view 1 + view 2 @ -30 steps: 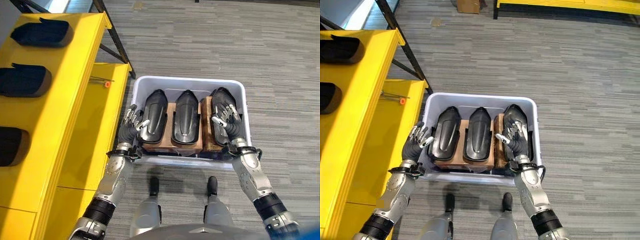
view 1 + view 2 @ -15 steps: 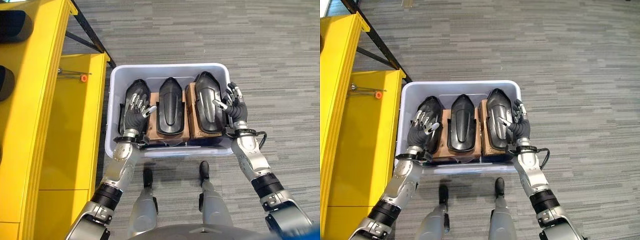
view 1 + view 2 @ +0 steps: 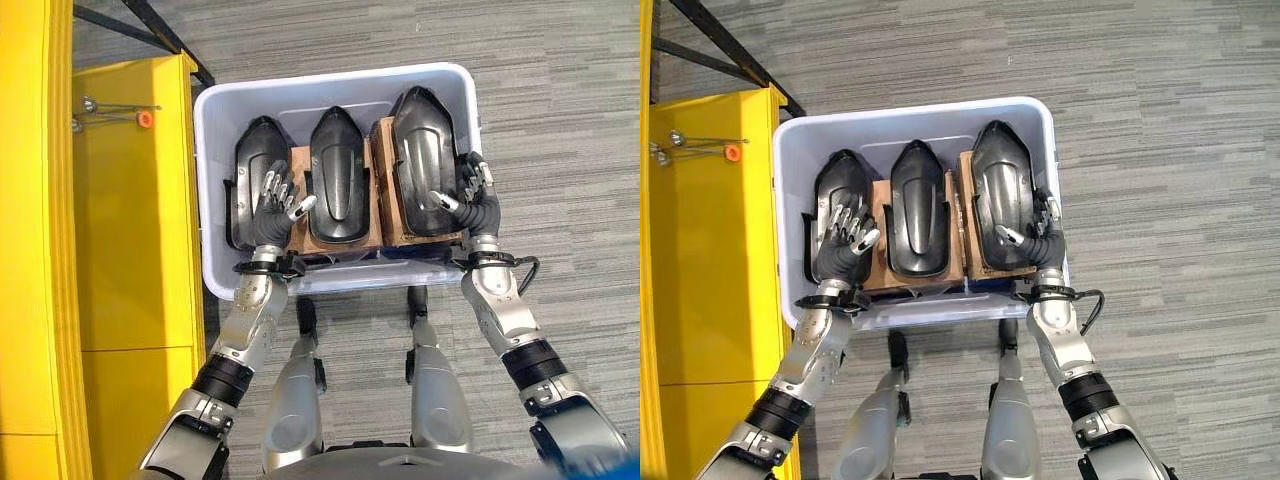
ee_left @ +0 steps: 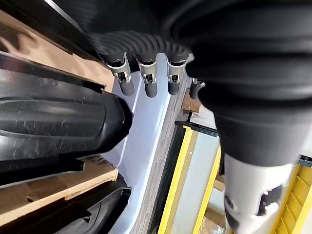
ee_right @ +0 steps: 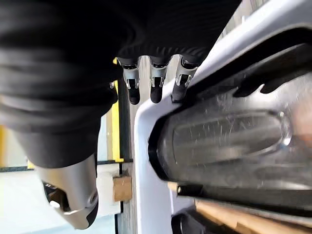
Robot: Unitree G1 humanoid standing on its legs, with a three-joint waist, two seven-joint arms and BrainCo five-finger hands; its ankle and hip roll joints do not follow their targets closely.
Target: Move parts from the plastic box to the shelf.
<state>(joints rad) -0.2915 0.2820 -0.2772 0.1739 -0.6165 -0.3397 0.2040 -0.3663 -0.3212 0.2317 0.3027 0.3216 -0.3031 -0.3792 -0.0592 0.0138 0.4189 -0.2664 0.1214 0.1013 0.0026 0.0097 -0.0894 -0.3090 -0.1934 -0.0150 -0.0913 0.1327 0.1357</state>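
Note:
A pale plastic box point(image 3: 330, 78) stands on the floor in front of me. Inside it are three black moulded parts side by side on brown pads: left point(image 3: 255, 160), middle point(image 3: 337, 170) and right point(image 3: 425, 150). My left hand point(image 3: 272, 212) lies open on the near end of the left part, fingers spread. My right hand point(image 3: 478, 205) is open at the right part's outer edge, between that part and the box wall, with its thumb on the part. The left wrist view shows straight fingers point(image 4: 146, 80) above a black part point(image 4: 53, 122). In the right wrist view, fingers point(image 5: 155, 80) reach along a black part point(image 5: 229, 141).
A yellow shelf unit point(image 3: 135, 220) runs along the box's left side, almost touching it. On it lie metal rods with an orange tip point(image 3: 145, 119). A black diagonal brace point(image 3: 160, 25) crosses behind. Grey carpet point(image 3: 560, 120) lies to the right.
The view has swung down over the box. My left hand went from outside the box's left wall onto the left part. My right hand slid off the right part's top to its outer edge.

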